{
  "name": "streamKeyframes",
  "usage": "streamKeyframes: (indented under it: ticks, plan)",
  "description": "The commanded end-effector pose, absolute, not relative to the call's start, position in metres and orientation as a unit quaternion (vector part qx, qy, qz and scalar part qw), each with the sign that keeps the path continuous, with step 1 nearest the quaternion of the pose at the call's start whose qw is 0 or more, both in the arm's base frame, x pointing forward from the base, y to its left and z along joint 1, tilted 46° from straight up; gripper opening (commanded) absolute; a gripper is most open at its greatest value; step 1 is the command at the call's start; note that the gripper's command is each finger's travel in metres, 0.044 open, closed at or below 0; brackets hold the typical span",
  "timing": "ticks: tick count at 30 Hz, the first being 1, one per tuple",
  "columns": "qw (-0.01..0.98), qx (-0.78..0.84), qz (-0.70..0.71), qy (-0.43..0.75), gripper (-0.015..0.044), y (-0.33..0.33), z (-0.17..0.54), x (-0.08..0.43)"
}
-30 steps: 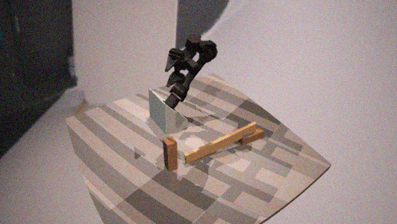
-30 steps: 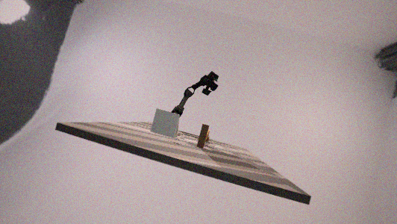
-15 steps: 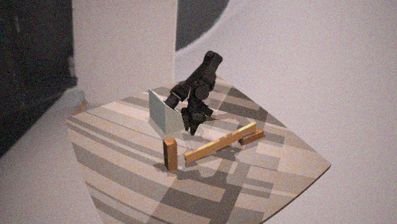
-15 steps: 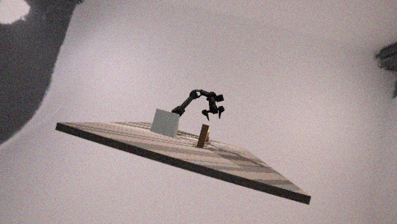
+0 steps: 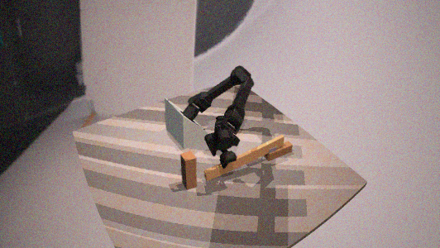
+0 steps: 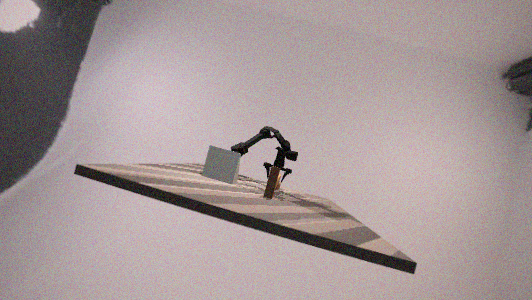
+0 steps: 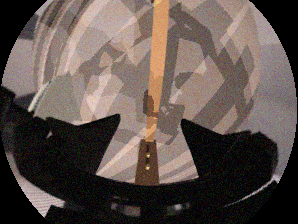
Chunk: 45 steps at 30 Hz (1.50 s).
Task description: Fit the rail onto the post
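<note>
matte black arm, chunky joints, pointed black fingers.
</note>
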State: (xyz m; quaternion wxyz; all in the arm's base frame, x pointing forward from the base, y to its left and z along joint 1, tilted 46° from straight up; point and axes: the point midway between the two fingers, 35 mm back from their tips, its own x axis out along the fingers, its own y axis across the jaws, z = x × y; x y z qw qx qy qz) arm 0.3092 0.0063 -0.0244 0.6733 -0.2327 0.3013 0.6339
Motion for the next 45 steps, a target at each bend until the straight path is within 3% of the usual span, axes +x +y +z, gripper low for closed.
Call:
streamKeyframes:
  ticks: [1, 44, 45]
  plan:
    - [0.675, -0.233, 0.635, 0.295, 0.0440, 0.008, -0.026, 0.311]
    - [0.676, -0.232, 0.635, 0.294, 0.0440, 0.056, -0.072, 0.312]
    - [0.676, -0.232, 0.635, 0.294, 0.0414, 0.056, -0.072, 0.312]
